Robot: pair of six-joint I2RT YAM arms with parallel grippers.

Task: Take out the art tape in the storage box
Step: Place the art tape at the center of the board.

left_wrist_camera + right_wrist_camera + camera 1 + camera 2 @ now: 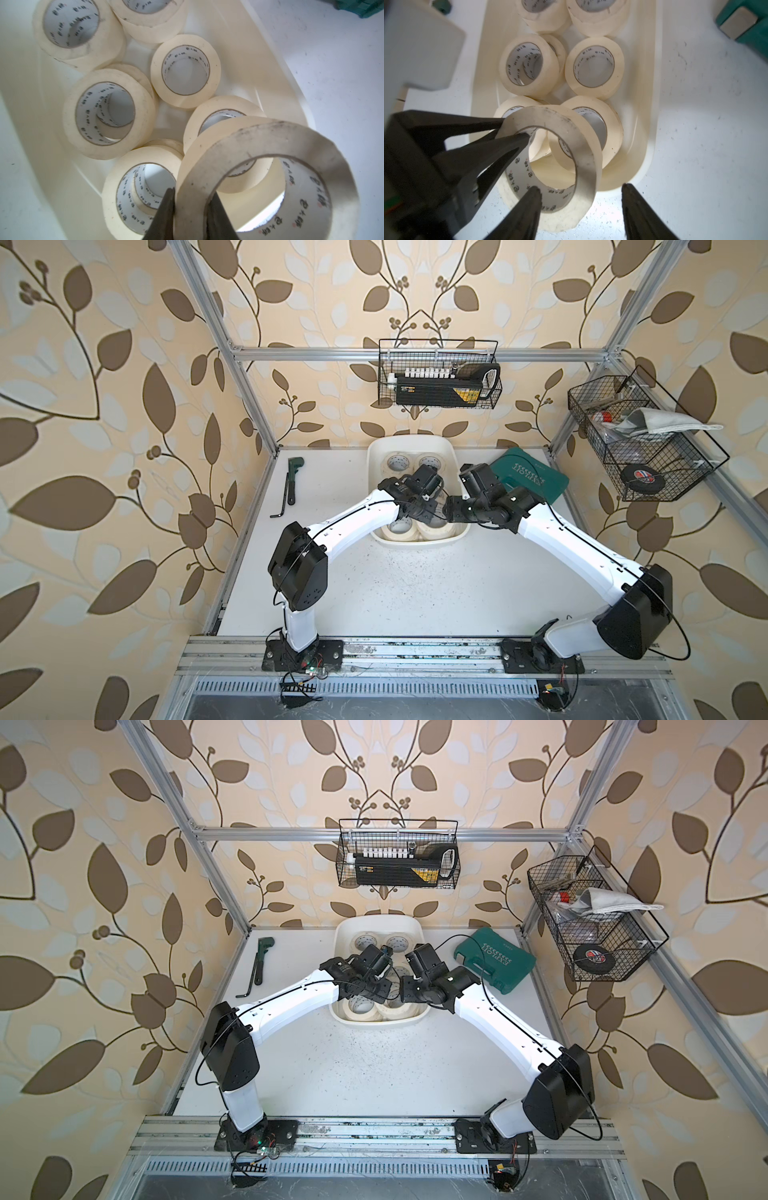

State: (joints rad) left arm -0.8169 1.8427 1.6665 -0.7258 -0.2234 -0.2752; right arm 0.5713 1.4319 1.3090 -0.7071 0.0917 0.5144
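Note:
Several cream art tape rolls [108,114] lie in the white storage box [409,440] at the back middle of the table, seen in both top views [378,920]. One more roll [270,141] hangs tilted over the near end of the box. My left gripper [192,191] is shut on its wall, one finger inside the core and one outside. In the right wrist view the same roll [583,149] is pinched by that black left gripper. My right gripper [579,187] stands open beside it, one fingertip [533,193] in front of the core, not pinching. From above, both wrists [419,483] hide the fingers.
A teal tool case [530,477] lies right of the box, close to the right wrist. A green pipe wrench [293,479] and a hex key [280,506] lie at the left. Black wire baskets hang on the back rail [438,377] and the right frame [640,439].

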